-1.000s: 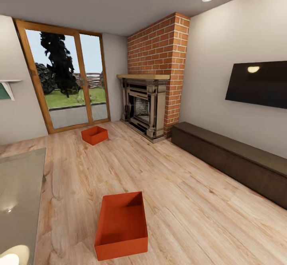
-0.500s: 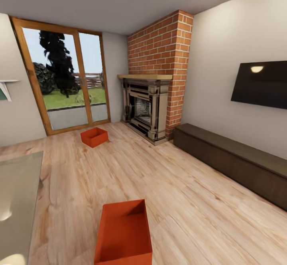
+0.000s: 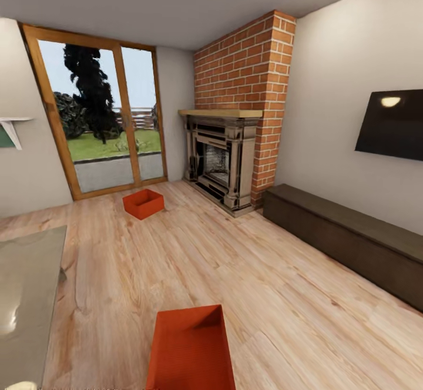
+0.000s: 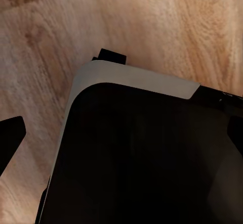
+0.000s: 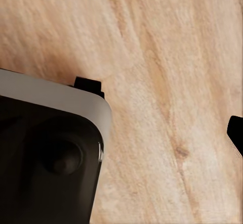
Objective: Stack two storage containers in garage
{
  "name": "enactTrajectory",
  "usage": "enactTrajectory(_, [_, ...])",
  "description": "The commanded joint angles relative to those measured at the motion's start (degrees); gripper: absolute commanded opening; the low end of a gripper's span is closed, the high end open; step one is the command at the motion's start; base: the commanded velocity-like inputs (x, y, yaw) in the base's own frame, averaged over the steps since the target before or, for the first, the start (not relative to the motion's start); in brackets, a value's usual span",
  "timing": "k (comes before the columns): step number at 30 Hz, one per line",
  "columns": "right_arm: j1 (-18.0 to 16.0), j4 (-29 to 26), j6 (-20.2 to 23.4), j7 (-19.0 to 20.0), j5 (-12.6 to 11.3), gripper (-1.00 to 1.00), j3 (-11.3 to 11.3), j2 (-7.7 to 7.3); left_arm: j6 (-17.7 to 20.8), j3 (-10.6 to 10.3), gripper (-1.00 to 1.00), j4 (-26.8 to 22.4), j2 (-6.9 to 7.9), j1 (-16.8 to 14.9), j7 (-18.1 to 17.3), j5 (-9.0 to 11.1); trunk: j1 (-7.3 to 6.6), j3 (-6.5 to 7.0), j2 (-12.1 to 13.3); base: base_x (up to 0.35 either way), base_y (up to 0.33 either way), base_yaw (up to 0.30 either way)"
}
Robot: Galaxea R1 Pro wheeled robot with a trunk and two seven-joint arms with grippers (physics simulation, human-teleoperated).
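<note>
A: Bin locations re fireplace [image 3: 226,158]?
B: Near storage container [image 3: 189,352] well short of it, at robot base; far one [image 3: 143,203] just left. Jaws: open, empty. Advise square approach, grip opposite walls.

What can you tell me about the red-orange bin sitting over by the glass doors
The far storage container is a small red-orange rectangular bin that looks like plastic, lidless, with plain straight walls and an empty-looking inside. It sits upright and flat on the light wood plank floor, turned at an angle to the room. It lies just in front of the wood-framed glass doors and to the left of the brick fireplace. Nothing touches it but the floor.
</note>
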Motion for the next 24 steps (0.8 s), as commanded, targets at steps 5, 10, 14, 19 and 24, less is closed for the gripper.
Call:
enactTrajectory(5, [0.0,0.1,-0.3,0.0,-0.6,1.0,0.5,-0.19,0.1,0.0,1.0,-0.1,-0.1,0.0,0.1,0.3,0.0,-0.15,0.0,0.006,0.002,0.257])
enactTrajectory(10, [0.0,0.1,-0.3,-0.1,-0.6,1.0,0.5,-0.2,0.1,0.0,1.0,-0.2,-0.08,0.0,0.1,0.3,0.0,-0.25,0.0,0.001,0.0,0.251])
enactTrajectory(14, [0.0,0.1,-0.4,-0.1,-0.6,1.0,0.5,-0.21,0.1,0.0,1.0,-0.2,-0.12,0.0,0.1,0.3,0.0,-0.29,0.0,0.0,0.0,0.088])
enactTrajectory(19, [0.0,0.1,-0.4,-0.1,-0.6,1.0,0.6,-0.22,0.1,0.0,1.0,-0.2,-0.13,0.0,0.1,0.3,0.0,-0.29,0.0,0.0,0.0,0.017])
enactTrajectory(24, [0.0,0.1,-0.4,0.3,-0.6,1.0,0.6,-0.29,0.1,0.0,1.0,-0.2,-0.05,0.0,0.1,0.3,0.0,-0.29,0.0,0.004,0.0,0.002])
